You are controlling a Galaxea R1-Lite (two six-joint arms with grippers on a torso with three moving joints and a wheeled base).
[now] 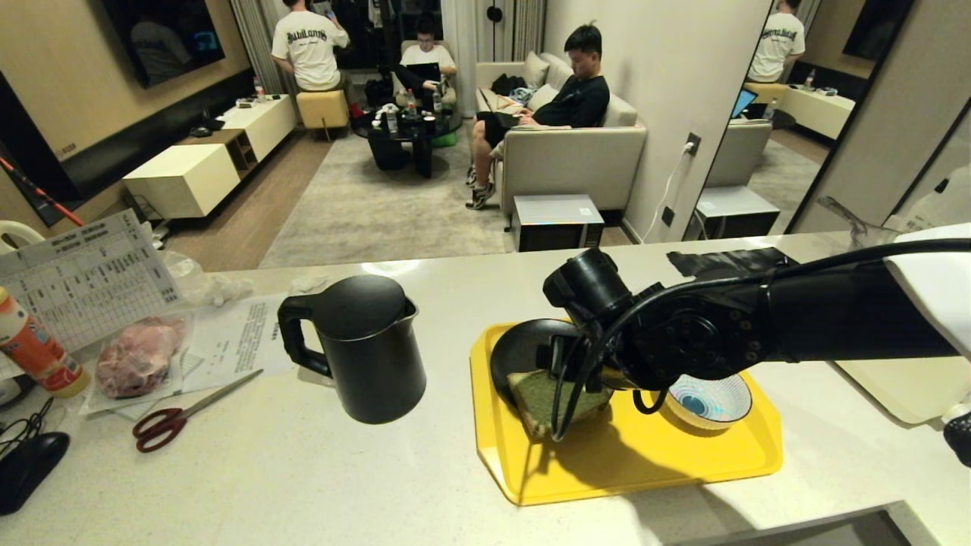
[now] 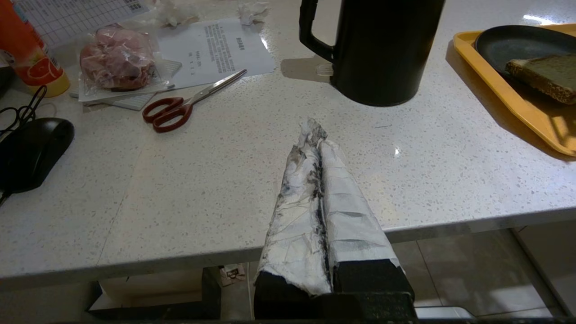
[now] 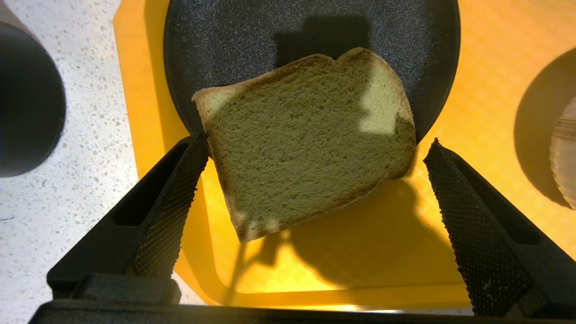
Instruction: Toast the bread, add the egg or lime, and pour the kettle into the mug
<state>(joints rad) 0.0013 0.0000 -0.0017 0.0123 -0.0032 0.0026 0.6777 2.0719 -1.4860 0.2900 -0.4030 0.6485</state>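
While the right gripper [image 3: 310, 198] hangs over the yellow tray [image 1: 607, 470] with its fingers [image 3: 173, 202] spread wide, one to either side of the bread [image 3: 306, 139] and gripping nothing, the slice lies half on the black plate [image 3: 252, 49] and half overhanging it toward the tray's near-left corner. One finger stands just beside the slice's left crust; whether it touches cannot be told. The bread is judged light and soft, with a crumb that will dent or tear under a hard squeeze, so the firmer browned crust edges are the place to take hold, across the width, with modest pressure (the overhanging half gives a finger room beneath it). The kettle [image 1: 360, 345] stands upright on the bench off the tray's left edge, handle turned away from the tray; it is rigid, probably heavy if filled, and best taken by that loop handle. A striped bowl [image 1: 709, 402] sits at the tray's right side. Neither egg nor mug is visible. The left gripper [image 2: 315, 135] is parked at the bench's near edge, its taped fingers pressed together and empty.
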